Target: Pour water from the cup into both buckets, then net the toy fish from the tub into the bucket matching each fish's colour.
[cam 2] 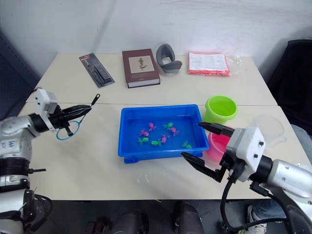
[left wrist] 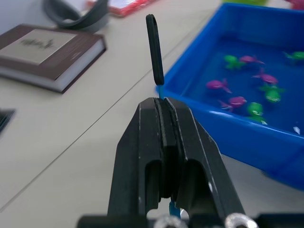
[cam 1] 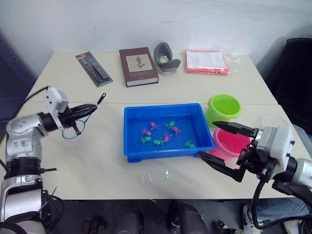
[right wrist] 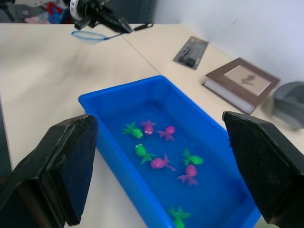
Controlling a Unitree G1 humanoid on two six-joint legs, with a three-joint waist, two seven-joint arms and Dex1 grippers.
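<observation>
So we're at the netting step: left claw (cam 1: 90, 110) pinched on the net (cam 1: 73, 130), right claw (cam 1: 225, 145) wide open. Next, bring the net's handle to the right claw and hand it over.

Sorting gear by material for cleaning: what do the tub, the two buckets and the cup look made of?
The tub looks like glossy moulded blue plastic, with light glinting on its rim. The green bucket and pink bucket look like smooth opaque plastic. The cup seems clear thin plastic, since the table shows through it.
</observation>
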